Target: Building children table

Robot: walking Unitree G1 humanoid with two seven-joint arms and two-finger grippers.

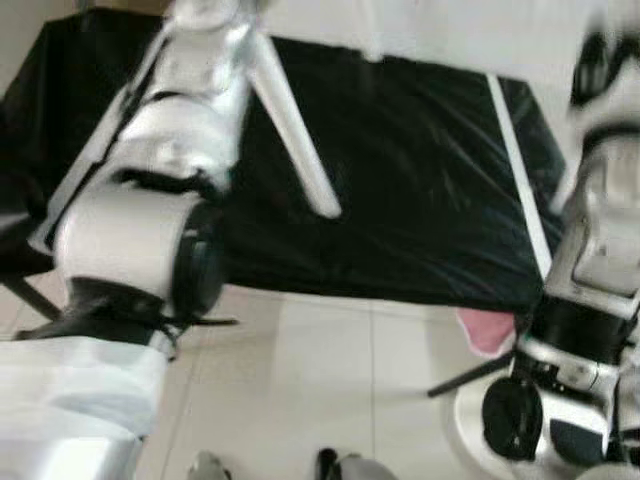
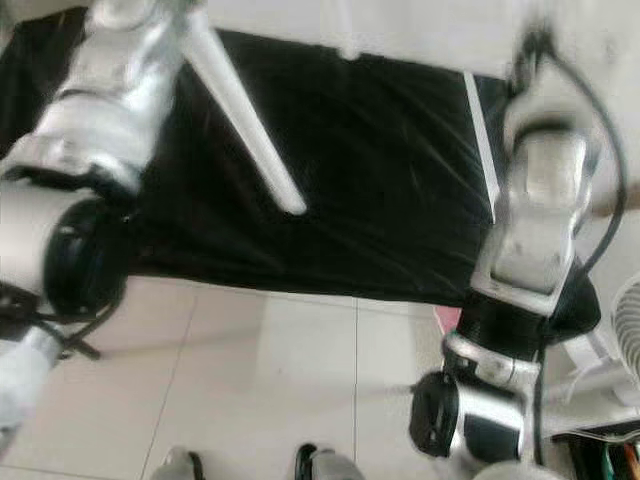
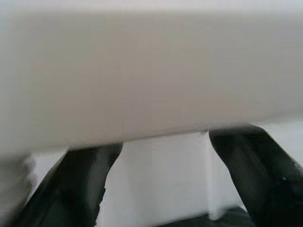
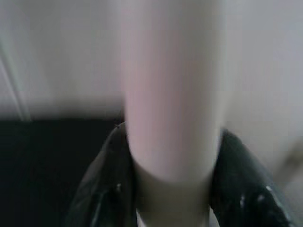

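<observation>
Both arms raised over the black sheet (image 1: pixel 420 180), each gripper at a white table part.

The left gripper (image 3: pixel 161 184) has a white leg lying across its fingers; the right gripper (image 4: pixel 170 189) clasps a white leg (image 4: pixel 173 94). Another leg (image 1: pixel 295 130) slants above the sheet. These parts look rigid, light and smooth; a mid-length grip should limit slipping.

We are seeing both eye views smeared by motion blur, worst along the top edge and on the silver arms. Soft, even daylight is washing the pale floor tiles (image 1: pixel 330 380) and leaving faint sheen streaks on the black sheet (image 2: pixel 380 190). In the wrist views, the white surfaces closest to the lens are filling the pictures out of focus, and the black fingers (image 3: pixel 83 184) are showing only as dark, fuzzy shapes.
</observation>
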